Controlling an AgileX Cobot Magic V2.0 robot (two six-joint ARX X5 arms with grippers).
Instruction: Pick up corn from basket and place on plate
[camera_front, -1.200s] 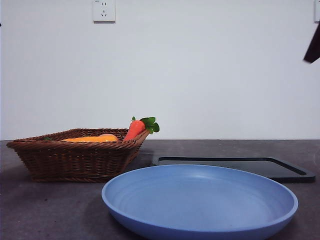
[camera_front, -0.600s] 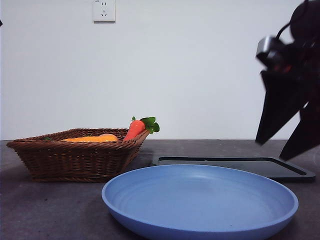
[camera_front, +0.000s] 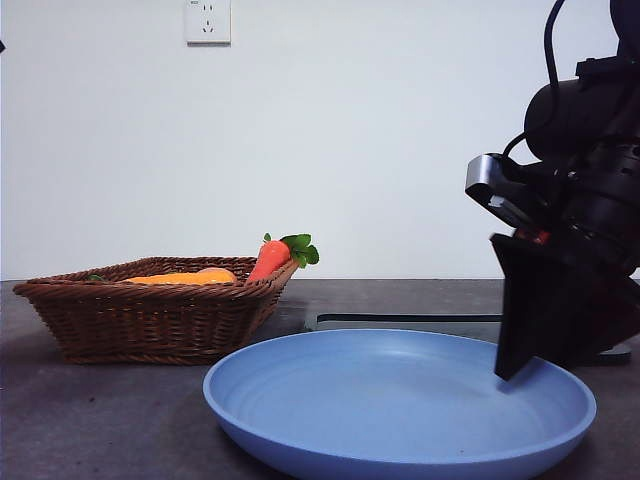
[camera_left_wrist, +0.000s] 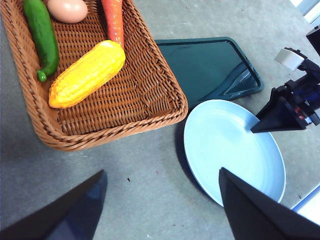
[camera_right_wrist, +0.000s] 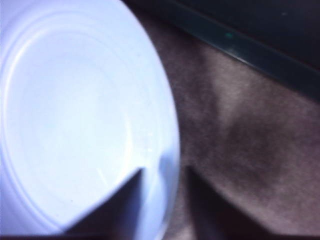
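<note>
Over the plate's (camera_front: 400, 400) far edge, the right gripper (camera_right_wrist: 162, 200) hangs low with its 2 jaws slightly parted astride the rim, grasping nothing. Well apart, the corn (camera_left_wrist: 87, 73) lies in the basket (camera_left_wrist: 165, 112) beside a green cucumber (camera_left_wrist: 41, 35), a carrot (camera_left_wrist: 114, 21) and an egg (camera_left_wrist: 67, 10). High above the table, the left gripper (camera_left_wrist: 160, 200) is spread wide and empty.

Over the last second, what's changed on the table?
The right pincer came in from the upper side edge and dropped to the round light-blue plate, its jaws straddling the rim, holding nothing. The yellow corn cob, brown wicker basket and flat black tray haven't moved.
</note>
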